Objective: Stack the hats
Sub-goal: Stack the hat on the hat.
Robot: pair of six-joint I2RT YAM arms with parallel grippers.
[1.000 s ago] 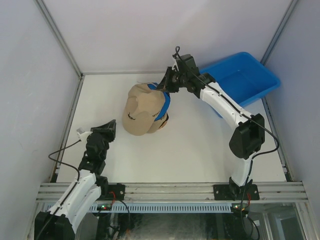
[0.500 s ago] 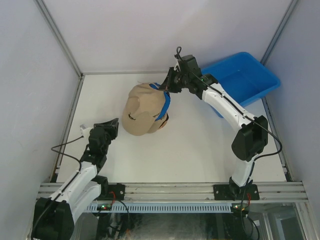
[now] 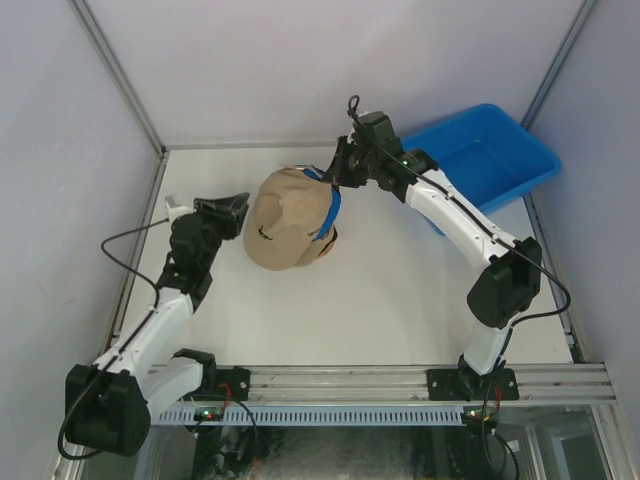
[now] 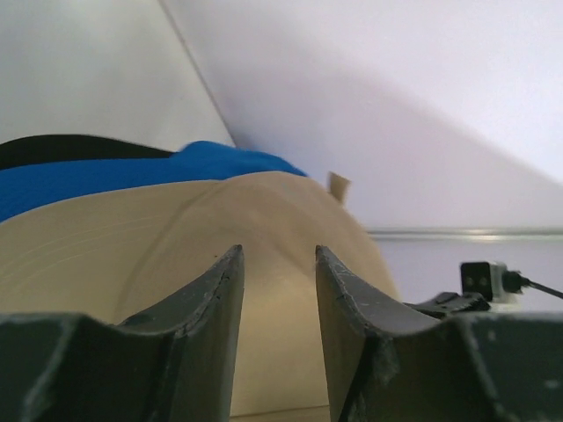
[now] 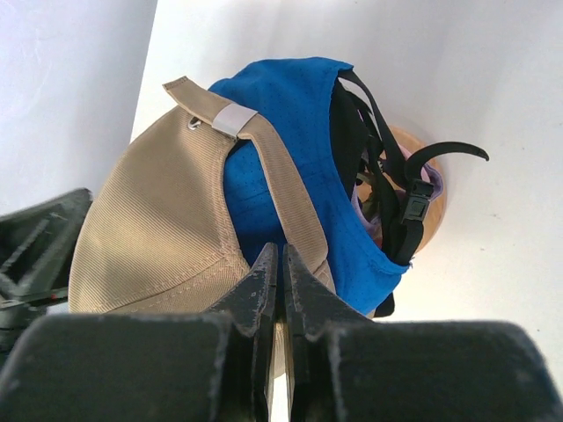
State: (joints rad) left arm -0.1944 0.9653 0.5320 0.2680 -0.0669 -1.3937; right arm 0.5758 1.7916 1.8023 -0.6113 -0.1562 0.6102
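Note:
The hats sit in one pile mid-table. The tan hat point(image 3: 280, 225) is on top, over the blue hat point(image 3: 333, 208); black straps point(image 5: 374, 149) and a bit of purple fabric point(image 5: 361, 207) show underneath. My right gripper point(image 3: 333, 178) is at the back of the pile, shut on the tan hat's point(image 5: 149, 220) rear edge beside its strap. The blue hat point(image 5: 290, 114) shows through the rear opening. My left gripper point(image 3: 232, 212) is at the pile's left side. In the left wrist view this gripper point(image 4: 279, 255) stands open just in front of the tan hat point(image 4: 132, 255), nothing between its fingers.
A blue plastic bin point(image 3: 480, 150) stands at the back right, close behind the right arm. A peach-tan hat point(image 5: 413, 145) pokes out under the pile. Grey walls with metal rails close in the table on the left, back and right.
My left arm has swung from the near left up to the tan hat's left side, and its jaws have opened wider. The right gripper has kept its hold at the back.

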